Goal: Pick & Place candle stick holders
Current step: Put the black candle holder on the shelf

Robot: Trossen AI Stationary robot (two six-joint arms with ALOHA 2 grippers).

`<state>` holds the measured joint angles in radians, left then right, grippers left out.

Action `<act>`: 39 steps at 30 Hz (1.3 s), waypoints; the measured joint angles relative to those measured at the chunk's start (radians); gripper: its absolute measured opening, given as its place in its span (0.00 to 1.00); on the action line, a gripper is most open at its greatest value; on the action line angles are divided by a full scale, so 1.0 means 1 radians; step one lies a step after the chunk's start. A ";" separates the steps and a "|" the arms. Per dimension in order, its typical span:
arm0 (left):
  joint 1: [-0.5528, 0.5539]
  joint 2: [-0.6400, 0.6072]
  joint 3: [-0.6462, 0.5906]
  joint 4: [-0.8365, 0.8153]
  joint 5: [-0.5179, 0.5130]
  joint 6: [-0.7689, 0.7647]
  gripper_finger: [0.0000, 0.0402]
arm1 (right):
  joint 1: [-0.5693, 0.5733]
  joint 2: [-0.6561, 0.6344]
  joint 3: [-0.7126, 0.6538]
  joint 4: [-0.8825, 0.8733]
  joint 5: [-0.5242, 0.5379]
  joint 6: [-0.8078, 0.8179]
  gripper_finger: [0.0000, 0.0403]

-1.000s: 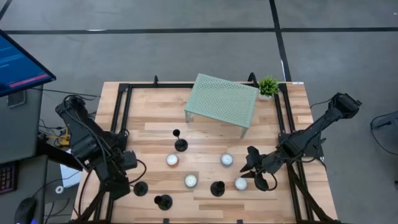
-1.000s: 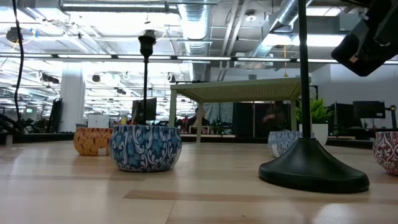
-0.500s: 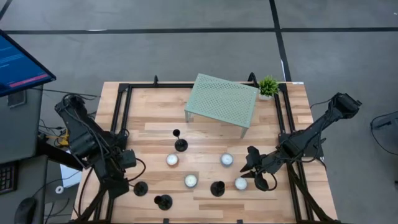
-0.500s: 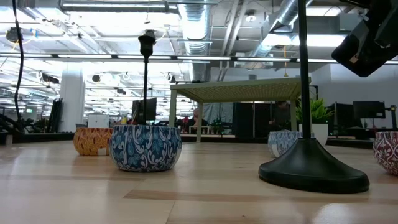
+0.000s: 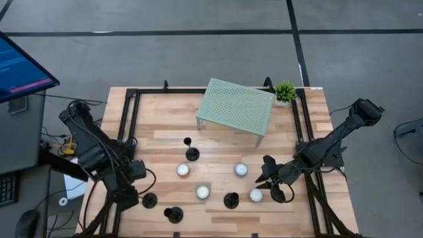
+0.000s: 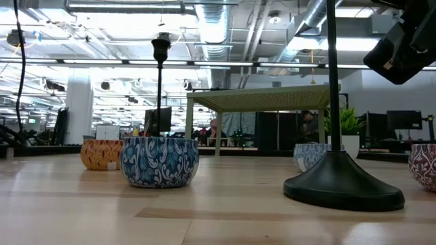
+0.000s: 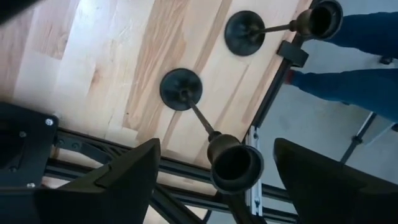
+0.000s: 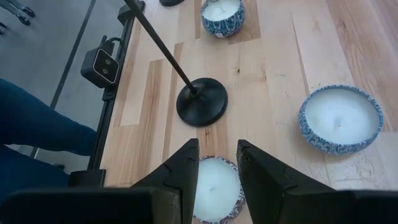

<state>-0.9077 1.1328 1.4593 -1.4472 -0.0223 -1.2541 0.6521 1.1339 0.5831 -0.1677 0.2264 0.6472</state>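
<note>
Candle stick holders (image 5: 150, 199) stood upright on table (image 5: 218, 132), 6 to 7 o'clock area. Left end effector (image 5: 129, 196) open beside 7 o'clock holder, gripping nothing. Right end effector (image 5: 267, 173) nearly closed, empty, above candle (image 5: 256, 195).

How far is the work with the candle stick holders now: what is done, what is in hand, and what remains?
Done: cannot tell; no holder sits anywhere that clearly looks like a goal. All four candle stick holders stand on the table. In hand: nothing; the left gripper is open above one holder, while the right gripper waits empty over a candle. Remaining: apparently every placement.
</note>
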 joint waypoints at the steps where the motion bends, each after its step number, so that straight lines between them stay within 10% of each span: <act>1: 0.000 0.000 0.000 0.003 0.000 0.000 0.77 | 0.000 0.000 0.000 0.000 0.000 0.000 0.26; 39: -0.061 0.063 -0.060 0.031 -0.011 -0.007 0.75 | 0.000 0.000 0.000 -0.026 0.007 0.024 0.26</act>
<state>-0.9687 1.1957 1.3994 -1.4161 -0.0334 -1.2613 0.6520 1.1339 0.5835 -0.1938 0.2333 0.6712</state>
